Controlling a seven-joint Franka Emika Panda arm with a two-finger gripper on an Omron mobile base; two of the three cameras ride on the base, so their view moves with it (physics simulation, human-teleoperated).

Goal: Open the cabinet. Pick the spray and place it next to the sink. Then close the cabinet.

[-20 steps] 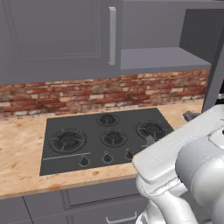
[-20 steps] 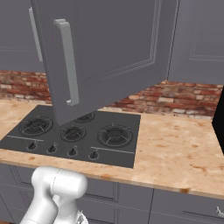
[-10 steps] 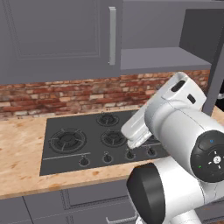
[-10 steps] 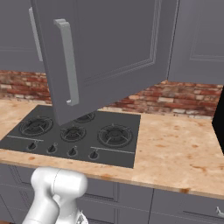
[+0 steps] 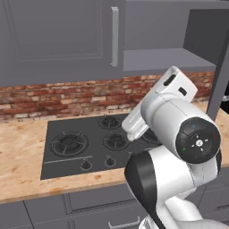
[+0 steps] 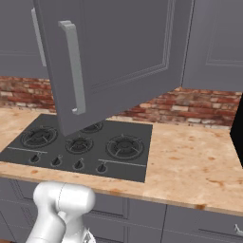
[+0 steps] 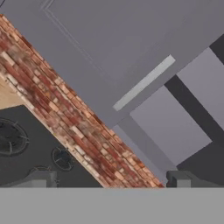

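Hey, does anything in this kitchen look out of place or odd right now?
One thing: the cabinet's right door hangs wide open over the stove, while its left door is shut. The open shelf looks bare where it shows, with no spray in sight. Nothing looks spilled or damaged.

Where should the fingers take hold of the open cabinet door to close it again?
On its silver bar handle, around the middle of the bar. It stands vertical and proud of the open cabinet door, so coming from the front with the fingers on either side of it probably fits best.
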